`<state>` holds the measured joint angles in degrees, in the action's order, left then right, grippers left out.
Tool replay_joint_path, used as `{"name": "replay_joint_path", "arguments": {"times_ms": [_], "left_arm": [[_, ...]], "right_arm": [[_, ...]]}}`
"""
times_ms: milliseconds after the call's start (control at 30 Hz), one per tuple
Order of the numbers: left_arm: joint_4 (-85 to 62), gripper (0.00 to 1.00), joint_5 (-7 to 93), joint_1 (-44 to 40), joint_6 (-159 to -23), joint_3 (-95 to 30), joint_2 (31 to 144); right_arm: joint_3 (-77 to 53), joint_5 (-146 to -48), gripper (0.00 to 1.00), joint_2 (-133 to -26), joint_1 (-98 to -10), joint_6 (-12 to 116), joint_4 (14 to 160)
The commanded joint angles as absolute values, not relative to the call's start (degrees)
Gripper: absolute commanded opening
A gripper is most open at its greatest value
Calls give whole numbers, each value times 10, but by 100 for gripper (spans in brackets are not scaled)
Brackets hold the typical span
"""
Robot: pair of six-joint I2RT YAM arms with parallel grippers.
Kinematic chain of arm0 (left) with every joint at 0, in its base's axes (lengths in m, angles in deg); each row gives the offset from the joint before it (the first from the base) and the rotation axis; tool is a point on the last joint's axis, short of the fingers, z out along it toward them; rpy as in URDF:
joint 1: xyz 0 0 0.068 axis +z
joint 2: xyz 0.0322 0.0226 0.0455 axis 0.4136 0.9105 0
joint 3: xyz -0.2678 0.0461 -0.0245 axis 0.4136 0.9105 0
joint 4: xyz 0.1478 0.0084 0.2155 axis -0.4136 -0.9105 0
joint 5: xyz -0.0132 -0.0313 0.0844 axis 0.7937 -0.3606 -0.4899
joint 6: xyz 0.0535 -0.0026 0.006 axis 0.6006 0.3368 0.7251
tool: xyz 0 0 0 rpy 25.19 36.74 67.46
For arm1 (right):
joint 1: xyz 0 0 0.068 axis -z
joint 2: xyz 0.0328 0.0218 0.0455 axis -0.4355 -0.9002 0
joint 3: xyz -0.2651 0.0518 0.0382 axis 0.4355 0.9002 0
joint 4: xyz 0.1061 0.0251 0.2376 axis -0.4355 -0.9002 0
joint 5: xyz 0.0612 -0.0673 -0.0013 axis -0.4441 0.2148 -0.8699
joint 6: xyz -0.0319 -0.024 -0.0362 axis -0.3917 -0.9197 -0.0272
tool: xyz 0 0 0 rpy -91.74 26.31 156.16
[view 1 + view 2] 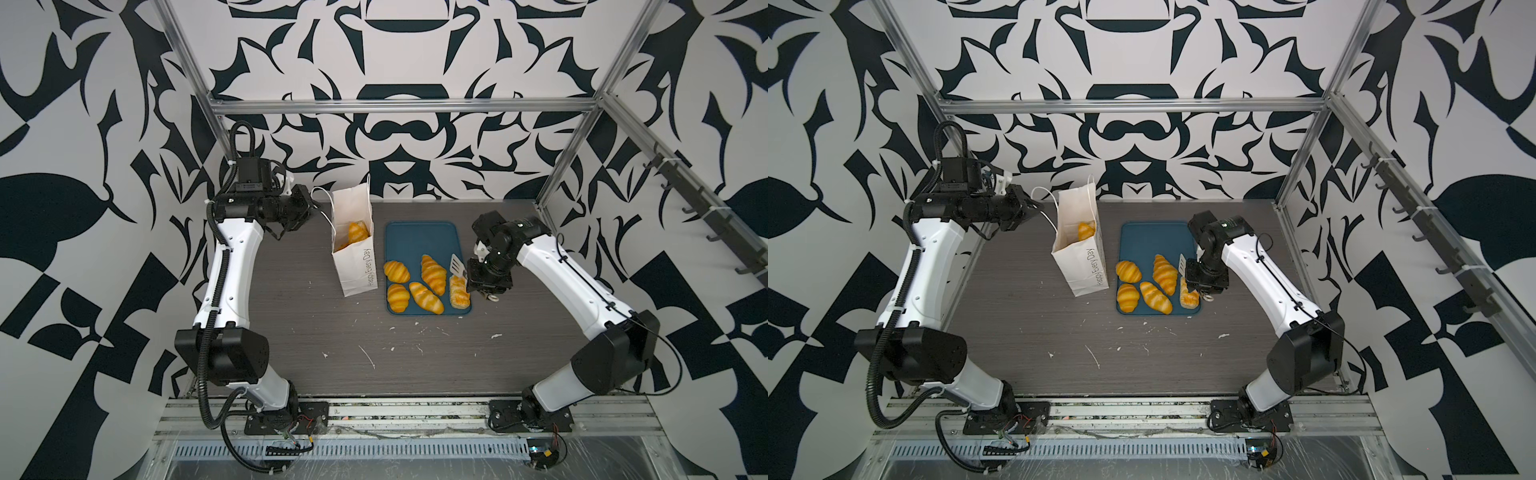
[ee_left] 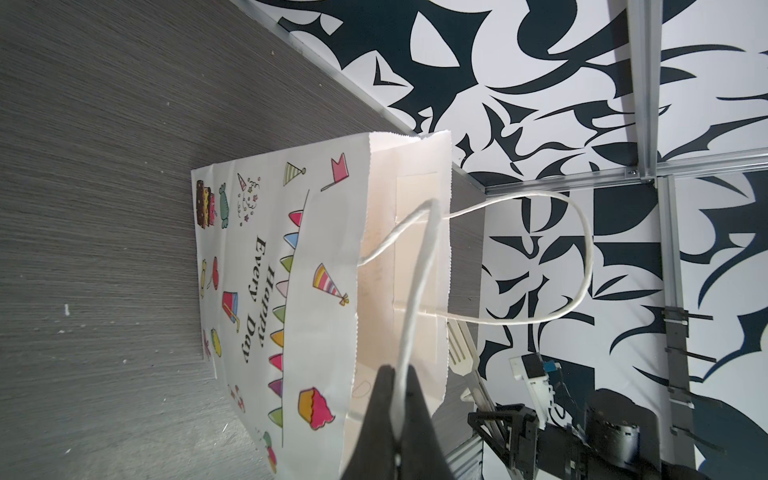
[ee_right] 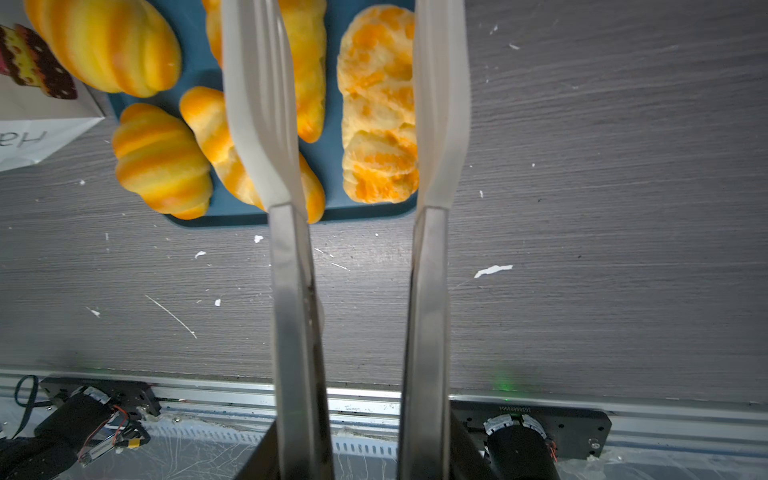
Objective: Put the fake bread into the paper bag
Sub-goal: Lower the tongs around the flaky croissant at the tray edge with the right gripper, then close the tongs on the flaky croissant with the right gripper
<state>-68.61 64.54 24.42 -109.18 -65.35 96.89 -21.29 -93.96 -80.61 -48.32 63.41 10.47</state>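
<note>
Step in hand: picking the next piece, by my read the plaited loaf (image 1: 458,292). The right gripper (image 1: 484,282) has its jaws clamped on a pair of tongs (image 3: 291,291). The tong blades stand apart with nothing gripped between them. The left gripper (image 2: 397,374) has its jaws together on a cord handle (image 2: 415,291) of the paper bag (image 1: 357,266), which pulls the mouth open.

Fake bread (image 1: 1165,274): five pieces on the blue tray (image 1: 415,237), four croissants (image 1: 433,274) plus the loaf at the edge nearest the right arm. At least one more croissant (image 1: 357,232) sits inside the bag. The bag stands on the worktop (image 1: 332,332) just beside the tray.

Next move, as I judge it: lower the tongs, squeeze across the loaf's narrow width, lift clear of the croissants, carry to the bag mouth, release. Risk: the inner blade snags the neighbouring croissant.

View differences:
- The right wrist view shows both blades straddling the loaf, one overlapping the croissant beside it, the other along the loaf's outer edge. In both top views the gripper covers part of the loaf and only one blade tip shows.
- Both top views look into the bag. The left wrist view gets only the printed face and rim, no contents.
- Only the left wrist view shows the cord pinched.
- Blade height above the loaf: cannot tell from any view.
</note>
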Motion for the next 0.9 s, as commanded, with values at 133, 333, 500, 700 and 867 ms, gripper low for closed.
{"name": "replay_joint_path", "arguments": {"times_ms": [133, 333, 500, 700, 867], "left_arm": [[-686, 0, 652, 242, -1098, -654, 981], [-684, 0, 652, 242, -1099, -658, 987], [-679, 0, 646, 241, -1100, -660, 987], [-678, 0, 648, 241, -1100, -658, 988], [-678, 0, 648, 241, -1100, -659, 990]], "right_arm": [[-200, -913, 46, -790, -482, 639, 91], [-182, -917, 46, -794, -483, 635, 96], [-175, -934, 47, -801, -483, 632, 104], [-161, -942, 48, -803, -488, 632, 111], [-144, -948, 48, -804, -491, 635, 122]]}}
